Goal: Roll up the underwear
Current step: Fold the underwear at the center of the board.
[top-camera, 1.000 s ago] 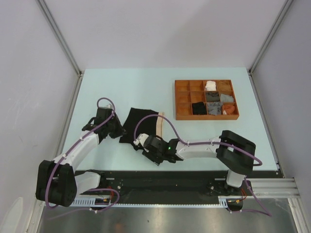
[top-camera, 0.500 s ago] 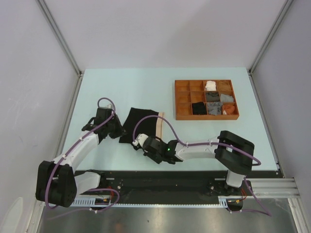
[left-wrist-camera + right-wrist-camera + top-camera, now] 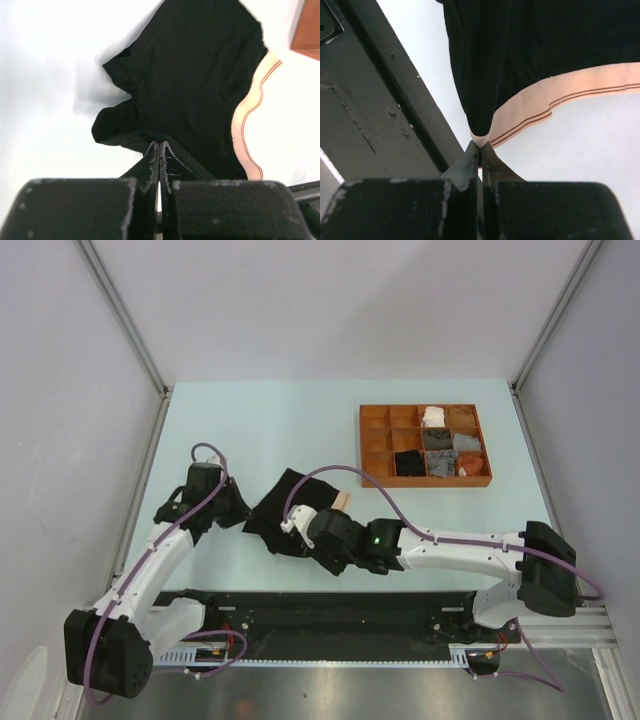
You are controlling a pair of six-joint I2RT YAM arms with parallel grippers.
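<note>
A black brief [image 3: 287, 498] with a beige waistband [image 3: 342, 498] lies crumpled on the pale table, left of centre. My left gripper [image 3: 240, 512] is shut on the brief's left edge; in the left wrist view the closed tips [image 3: 160, 144] pinch a fold of the black cloth [image 3: 200, 85]. My right gripper [image 3: 292, 537] is shut on the near corner of the waistband. In the right wrist view its tips [image 3: 480, 145] clamp the beige corner, with black cloth [image 3: 545, 45] and the waistband [image 3: 560, 92] rising away from them.
A brown compartmented tray [image 3: 425, 482] stands at the back right with several rolled garments in its cells; its corner [image 3: 307, 30] shows in the left wrist view. A black rail [image 3: 330, 610] runs along the table's near edge, close beside the right gripper [image 3: 370, 125].
The right gripper has shut on the waistband's near corner and pulled it up, bunching the flat brief. The right arm's elbow has swung out to the right; the left arm shifted slightly left.
</note>
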